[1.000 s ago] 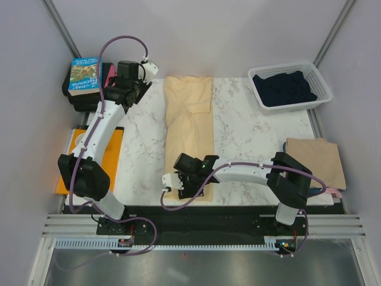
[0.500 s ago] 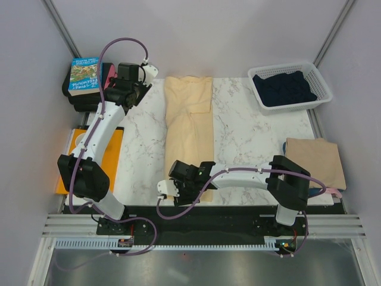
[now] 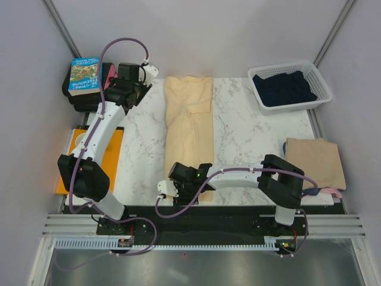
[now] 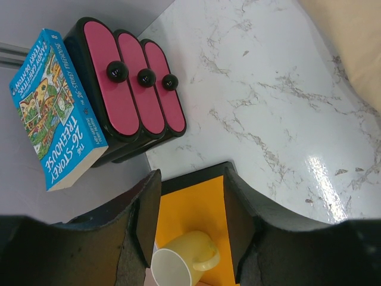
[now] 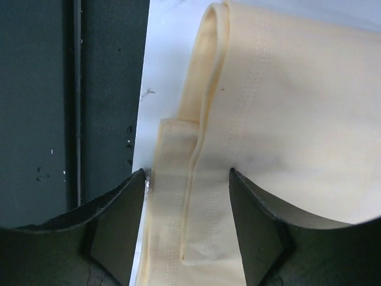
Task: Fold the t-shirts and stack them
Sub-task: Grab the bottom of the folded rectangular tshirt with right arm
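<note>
- The right arm lies low along the near edge of the marble table. It is bent at the elbow and reaches across to the left, with its wrist over the near end of the pale yellow t-shirt.
- The right gripper has its jaws apart. The shirt's folded near hem, a doubled and stitched edge, lies flat in the gap between the two fingers. The cloth does not look pinched.
- That shirt is folded into a long narrow strip running from the far edge of the table to the near edge, down the middle.
- The left arm is stretched up and away towards the far left corner, clear of the strip.
- The left gripper stands with its jaws apart and nothing between them. Its wrist view looks down on an orange sheet, a yellow mug, a black drawer unit with pink fronts and a book.
- A navy t-shirt sits bundled in a white basket at the far right.
- A folded tan t-shirt lies at the right edge.
</note>
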Robot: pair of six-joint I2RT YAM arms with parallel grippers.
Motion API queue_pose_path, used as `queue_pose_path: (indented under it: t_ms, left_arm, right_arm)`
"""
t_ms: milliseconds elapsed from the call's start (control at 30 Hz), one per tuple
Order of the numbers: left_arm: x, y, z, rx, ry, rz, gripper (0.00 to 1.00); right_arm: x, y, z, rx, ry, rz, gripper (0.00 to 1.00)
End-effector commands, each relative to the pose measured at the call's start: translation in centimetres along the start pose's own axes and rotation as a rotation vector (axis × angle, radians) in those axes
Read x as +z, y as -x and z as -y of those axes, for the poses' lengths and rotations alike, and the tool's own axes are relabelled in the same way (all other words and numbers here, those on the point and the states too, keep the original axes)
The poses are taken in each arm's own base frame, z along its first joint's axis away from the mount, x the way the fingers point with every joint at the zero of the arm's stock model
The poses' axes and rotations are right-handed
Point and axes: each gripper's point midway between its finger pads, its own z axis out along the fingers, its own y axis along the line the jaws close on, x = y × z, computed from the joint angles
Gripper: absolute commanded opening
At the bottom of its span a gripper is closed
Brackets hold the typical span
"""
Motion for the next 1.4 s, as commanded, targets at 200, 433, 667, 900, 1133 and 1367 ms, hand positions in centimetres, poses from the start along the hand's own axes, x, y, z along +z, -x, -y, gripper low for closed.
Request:
queue_pose_path:
  t_ms: [200, 433, 667, 900, 1133, 1367]
  left_arm:
    - [-1.5, 1.7, -1.5, -0.003, 0.035, 0.056, 0.52]
    - [-1.5, 2.0, -1.5, -0.001, 0.034, 0.064, 0.52]
    - [-1.3, 1.8, -1.4, 0.024, 0.027, 0.062, 0.52]
    - [-1.3, 1.7, -1.2, 0.071, 0.017, 0.066, 0.50]
    - [-2.3, 2.1, -1.6, 0.065, 0.024, 0.089, 0.48]
    - [-3.4, 1.5, -1.4, 0.069, 0.018, 0.098, 0.48]
  right_arm:
    - [2.4, -1.3, 0.2, 0.034, -0.029, -0.025, 0.61]
    - [3.0, -2.6, -0.4, 0.019, -0.011, -0.057, 0.00]
    - [0.4, -1.6, -2.0, -0.068, 0.115, -0.041, 0.00]
    - [-6.5, 1.1, -0.6, -0.185, 0.079, 0.027, 0.00]
    - [-10.7, 3.4, 3.3, -0.330, -0.089, 0.007, 0.00]
    - [-12.3, 3.1, 10.3, -0.428, -0.256, -0.083, 0.00]
